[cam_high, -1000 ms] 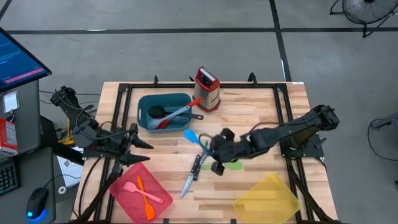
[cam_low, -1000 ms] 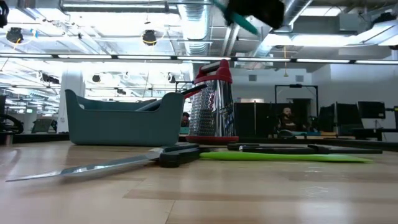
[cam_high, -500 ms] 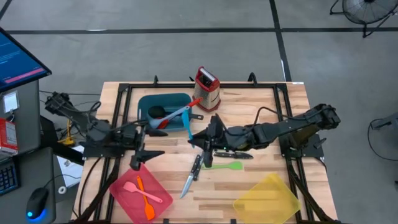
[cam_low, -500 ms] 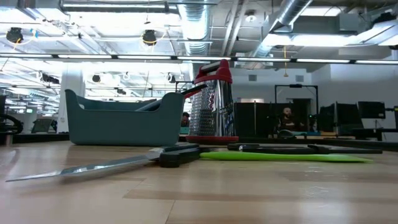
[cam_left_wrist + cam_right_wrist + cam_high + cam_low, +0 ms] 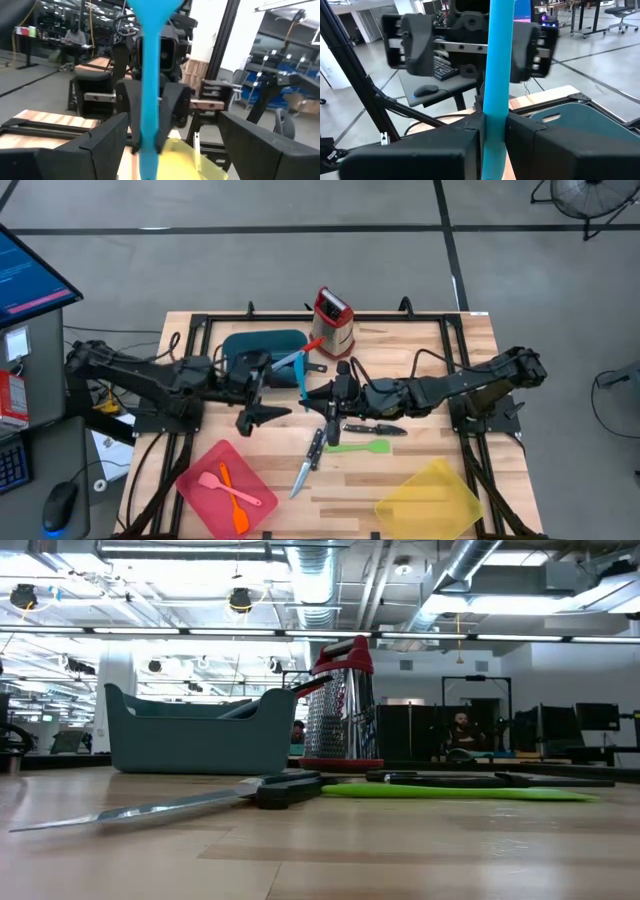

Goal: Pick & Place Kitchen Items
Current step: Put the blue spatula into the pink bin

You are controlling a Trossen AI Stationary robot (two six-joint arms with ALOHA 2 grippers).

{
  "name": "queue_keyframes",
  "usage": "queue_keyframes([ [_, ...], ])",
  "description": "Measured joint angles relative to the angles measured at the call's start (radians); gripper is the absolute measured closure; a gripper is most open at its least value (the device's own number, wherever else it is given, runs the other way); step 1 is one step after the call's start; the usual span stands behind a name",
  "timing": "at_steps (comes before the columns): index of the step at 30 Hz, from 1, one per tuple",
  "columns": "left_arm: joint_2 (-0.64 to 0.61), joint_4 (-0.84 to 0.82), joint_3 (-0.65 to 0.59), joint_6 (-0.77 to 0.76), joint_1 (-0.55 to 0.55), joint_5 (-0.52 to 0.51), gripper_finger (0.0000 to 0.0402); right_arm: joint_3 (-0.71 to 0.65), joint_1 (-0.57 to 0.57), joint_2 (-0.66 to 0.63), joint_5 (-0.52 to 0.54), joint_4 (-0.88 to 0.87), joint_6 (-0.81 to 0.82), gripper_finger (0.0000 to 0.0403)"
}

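My right gripper [image 5: 325,392] is shut on a blue plastic utensil [image 5: 303,378], held in the air just near of the teal tray [image 5: 262,342]. My left gripper [image 5: 272,388] is open and faces it from the table's left. In the left wrist view its fingers show on either side of the blue utensil [image 5: 148,95] without touching it. Three black-handled knives [image 5: 310,455] [image 5: 376,428] and a green utensil [image 5: 366,447] lie flat on the table. The teal tray holds a black ladle, a red spoon and a grey-blue spoon. No gripper shows in the low view. My right gripper pinches the blue utensil's handle [image 5: 496,107] between its two fingers [image 5: 470,132]. The fingers come level from the table's right and lie across the handle. The utensil is lifted clear of the table, and its long part sticks out beyond the fingers.
The steel grater [image 5: 333,321] with a red top stands at the far edge, right of the teal tray. A red tray [image 5: 205,498] with pink and orange utensils sits near left. A yellow tray [image 5: 430,500] sits near right. Bare wood lies between them.
My right gripper has carried the blue utensil up and toward the table's far left, out of the low view's top, and has turned it. My left arm has reached toward the table's right until its open fingers are just short of the utensil.
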Motion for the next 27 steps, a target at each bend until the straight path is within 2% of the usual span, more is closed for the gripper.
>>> queue_keyframes([
  [7,0.053,0.098,0.000,-0.066,0.089,0.150,0.0108,0.000,0.000,0.000,0.000,-0.007,-0.008,0.0352],
  [11,0.094,0.138,0.000,-0.089,0.116,0.194,0.0108,0.000,-0.003,0.000,0.000,-0.017,-0.010,0.0352],
  [18,0.150,0.204,0.000,-0.108,0.122,0.214,0.0115,0.000,-0.008,0.000,0.000,-0.031,-0.010,0.0352],
  [22,0.153,0.206,0.000,-0.107,0.122,0.224,0.0162,0.000,-0.007,0.000,0.000,-0.045,-0.008,0.0352],
  [27,0.147,0.207,0.000,-0.105,0.129,0.222,0.0290,0.000,-0.007,0.000,-0.004,-0.043,-0.008,0.0352],
])
